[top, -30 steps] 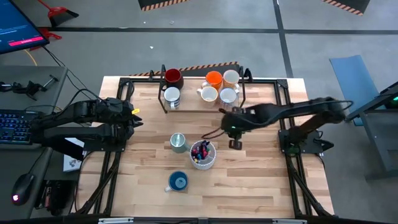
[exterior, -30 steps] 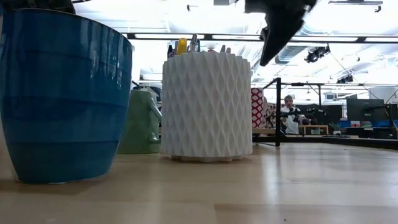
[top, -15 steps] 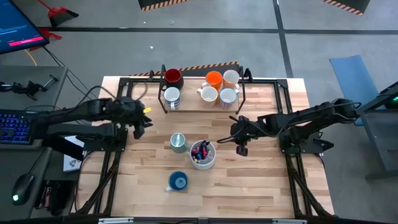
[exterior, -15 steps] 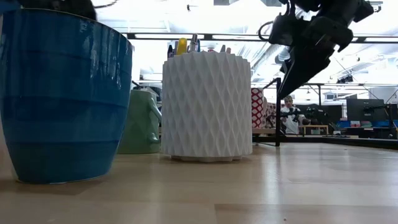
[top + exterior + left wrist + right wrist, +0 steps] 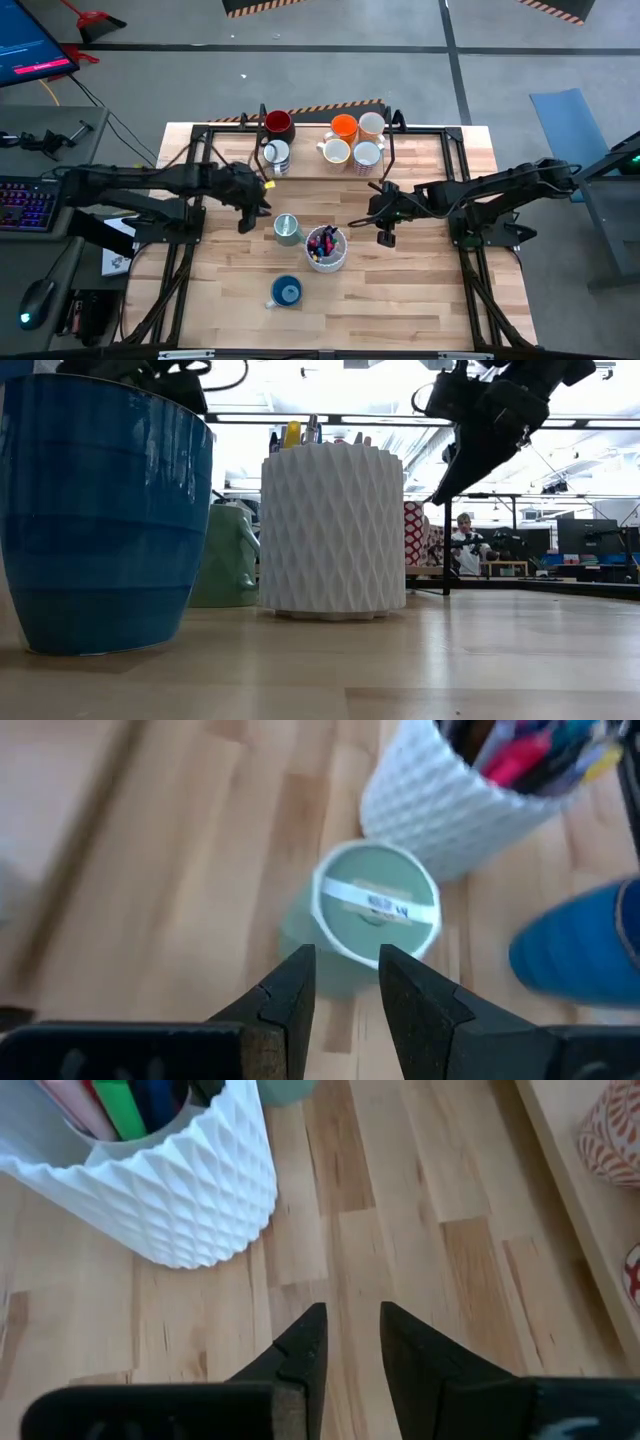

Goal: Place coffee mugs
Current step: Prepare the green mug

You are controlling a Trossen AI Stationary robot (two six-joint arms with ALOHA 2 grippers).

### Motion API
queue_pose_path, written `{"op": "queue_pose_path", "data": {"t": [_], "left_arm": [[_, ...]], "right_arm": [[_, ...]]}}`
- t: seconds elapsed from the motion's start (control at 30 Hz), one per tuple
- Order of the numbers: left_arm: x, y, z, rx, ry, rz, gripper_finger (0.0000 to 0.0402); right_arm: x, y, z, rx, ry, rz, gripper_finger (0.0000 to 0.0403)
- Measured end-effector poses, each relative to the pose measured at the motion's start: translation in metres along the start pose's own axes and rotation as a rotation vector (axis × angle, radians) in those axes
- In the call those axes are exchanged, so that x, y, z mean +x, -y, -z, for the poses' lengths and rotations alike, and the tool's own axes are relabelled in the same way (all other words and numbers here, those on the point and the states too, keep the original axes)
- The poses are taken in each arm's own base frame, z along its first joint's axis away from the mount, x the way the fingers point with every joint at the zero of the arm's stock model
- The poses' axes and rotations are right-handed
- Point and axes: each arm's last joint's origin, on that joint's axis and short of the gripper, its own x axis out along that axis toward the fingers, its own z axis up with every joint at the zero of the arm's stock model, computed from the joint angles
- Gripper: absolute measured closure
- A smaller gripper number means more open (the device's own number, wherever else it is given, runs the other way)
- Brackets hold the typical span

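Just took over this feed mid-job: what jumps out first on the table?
The left end effector, open and empty, hovers beside the green mug at mid-table, with the white pen cup just to that mug's right. Six mugs cluster on the rack at the far edge, while the blue mug sits alone near the front. The right end effector hangs empty right of the pen cup.

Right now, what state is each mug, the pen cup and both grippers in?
green mug: upright on the table, untouched, beside the left gripper.
blue mug: upright near the front edge, untouched.
dark red mug: upright on the shelf.
orange mug: upright on the shelf.
pen cup: upright, full of pens.
left gripper: open, empty, pointed at the green mug.
right gripper: open, empty, above bare table.
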Motion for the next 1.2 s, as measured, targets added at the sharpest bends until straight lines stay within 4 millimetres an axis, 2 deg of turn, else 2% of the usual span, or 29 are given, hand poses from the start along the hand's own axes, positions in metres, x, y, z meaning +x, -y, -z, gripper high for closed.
{"op": "queue_pose_path", "data": {"t": [0.23, 0.37, 0.6, 0.77, 1.2], "left_arm": [[0.031, 0.011, -0.003, 0.052, -0.050, 0.030, 0.0298], [0.039, 0.017, -0.007, 0.081, -0.012, 0.052, 0.0298], [0.050, 0.023, -0.002, 0.076, -0.077, 0.063, 0.0298], [0.054, 0.027, 0.000, 0.080, -0.099, 0.069, 0.0298], [0.049, 0.027, 0.007, 0.017, -0.163, 0.037, 0.0298]], "right_arm": [[0.000, 0.000, 0.000, -0.019, -0.004, 0.002, 0.0330], [0.000, 0.000, 0.000, -0.019, -0.004, 0.002, 0.0330], [0.000, 0.000, 0.003, -0.022, -0.035, 0.002, 0.0330], [0.000, 0.000, 0.003, -0.022, -0.036, 0.002, 0.0330], [0.000, 0.001, 0.005, -0.022, -0.052, -0.003, 0.0330]]}}
